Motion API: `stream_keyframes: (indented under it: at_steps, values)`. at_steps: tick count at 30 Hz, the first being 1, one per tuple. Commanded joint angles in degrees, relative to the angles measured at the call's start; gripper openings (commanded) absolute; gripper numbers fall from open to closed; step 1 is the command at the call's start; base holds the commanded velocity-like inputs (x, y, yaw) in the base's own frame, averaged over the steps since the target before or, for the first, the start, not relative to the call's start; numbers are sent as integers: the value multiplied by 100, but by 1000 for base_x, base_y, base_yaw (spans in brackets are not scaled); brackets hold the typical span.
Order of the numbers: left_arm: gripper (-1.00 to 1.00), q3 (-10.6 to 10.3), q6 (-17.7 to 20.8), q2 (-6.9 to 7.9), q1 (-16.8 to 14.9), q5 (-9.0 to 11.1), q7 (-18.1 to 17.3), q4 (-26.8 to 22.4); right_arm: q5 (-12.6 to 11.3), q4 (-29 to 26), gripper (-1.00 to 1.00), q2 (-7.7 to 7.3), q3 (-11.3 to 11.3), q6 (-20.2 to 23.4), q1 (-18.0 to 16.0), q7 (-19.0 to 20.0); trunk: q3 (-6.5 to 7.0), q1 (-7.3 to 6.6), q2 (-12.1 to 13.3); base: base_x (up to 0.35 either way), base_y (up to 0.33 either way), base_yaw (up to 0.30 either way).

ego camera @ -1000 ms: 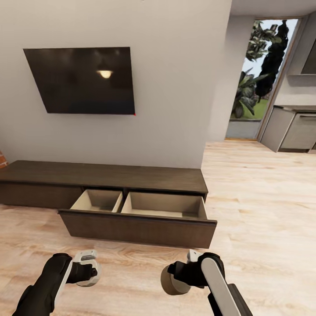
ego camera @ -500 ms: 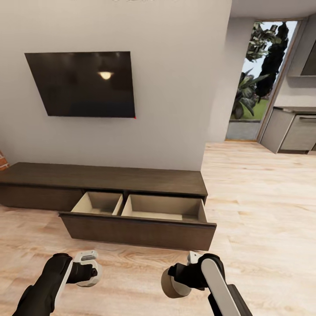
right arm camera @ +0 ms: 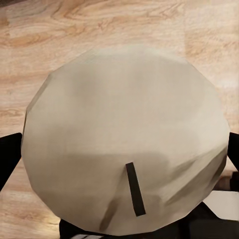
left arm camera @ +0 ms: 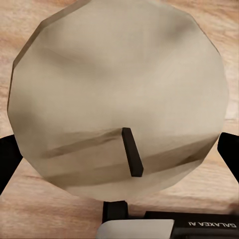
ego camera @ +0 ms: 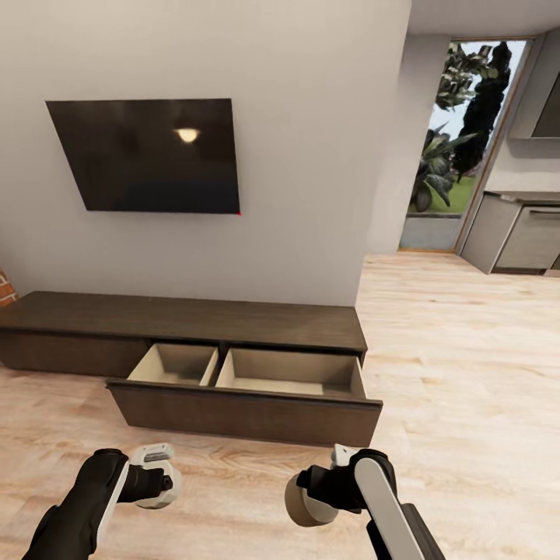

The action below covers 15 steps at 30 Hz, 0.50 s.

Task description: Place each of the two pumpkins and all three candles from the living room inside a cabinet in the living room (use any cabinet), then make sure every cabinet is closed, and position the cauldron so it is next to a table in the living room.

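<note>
A short pale grey-beige candle with a black wick [right arm camera: 124, 144] sits clamped between the right gripper's [ego camera: 323, 498] dark fingers, flat top facing the wrist camera. A second like candle [left arm camera: 119, 99] seems gripped likewise by the left gripper [ego camera: 155, 484], and the head view shows it. Ahead, well apart, the long dark brown wooden cabinet [ego camera: 194, 319] has its drawer [ego camera: 245, 404] pulled open over the pale wood floor [ego camera: 467, 373].
</note>
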Motion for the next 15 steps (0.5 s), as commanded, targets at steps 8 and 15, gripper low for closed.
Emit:
stream_keyframes:
  at_steps: [8,15]
  values:
    - [-100,0,0,0,0,-1,2,0,9,9,-100,9,2,-16,0,-25,144,-176,322,0,0,0]
    - [-100,7,26,0,0,-1,2,0,2,1,-100,10,3,-12,2,-162,270,-330,603,0,0,0]
